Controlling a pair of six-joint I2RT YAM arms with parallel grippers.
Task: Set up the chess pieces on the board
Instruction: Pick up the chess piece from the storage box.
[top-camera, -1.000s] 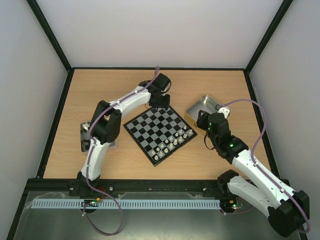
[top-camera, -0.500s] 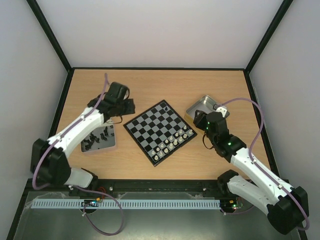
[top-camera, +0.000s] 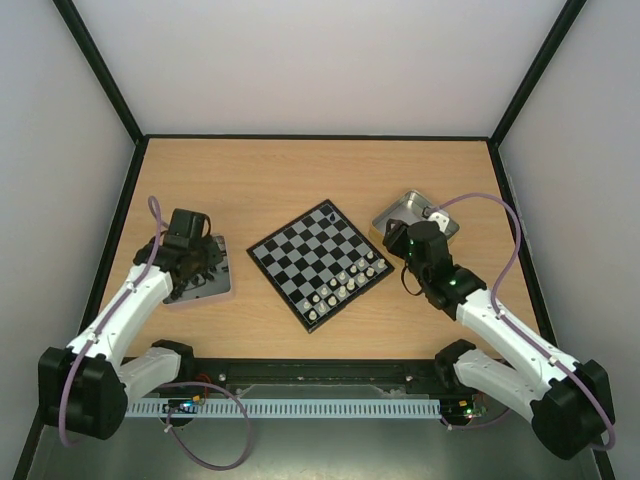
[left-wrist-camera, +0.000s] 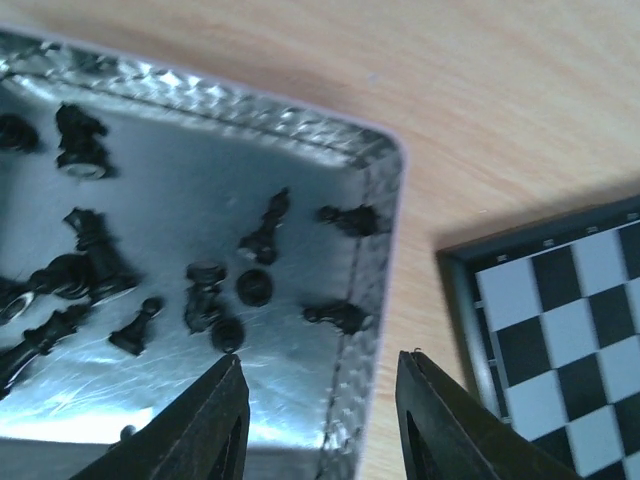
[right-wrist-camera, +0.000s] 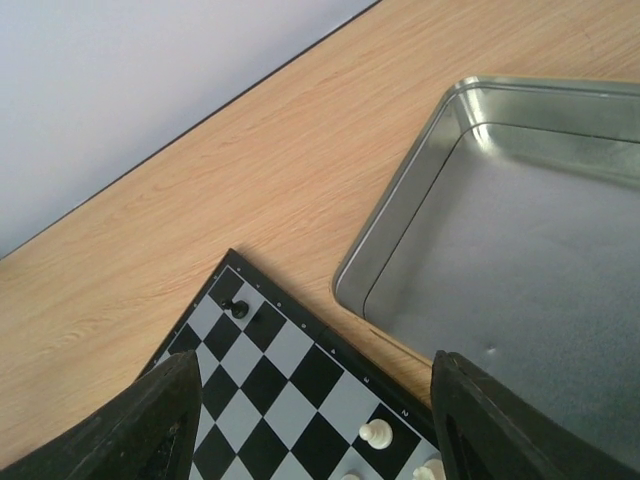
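Observation:
The board (top-camera: 305, 255) lies turned like a diamond in mid table. White chess pieces (top-camera: 345, 282) stand in two rows along its near-right side. One black piece (top-camera: 330, 212) stands on its far corner, also seen in the right wrist view (right-wrist-camera: 238, 308). Several black pieces (left-wrist-camera: 205, 300) lie scattered in the left tin (left-wrist-camera: 300, 140). My left gripper (left-wrist-camera: 320, 362) hangs open above that tin's right rim, holding nothing. My right gripper (right-wrist-camera: 315, 385) is open over the board's right corner, beside a white piece (right-wrist-camera: 376, 432), holding nothing.
The left tin (top-camera: 222, 288) sits left of the board (left-wrist-camera: 560, 330), mostly under my left arm. An empty metal tin (right-wrist-camera: 520, 250) stands just right of the board (right-wrist-camera: 270, 390). A raised black frame borders the wooden table (top-camera: 300, 170).
My left arm swung from the board's far corner back over the left tin, leaving a black piece on that corner. My right gripper shifted slightly and opened wider.

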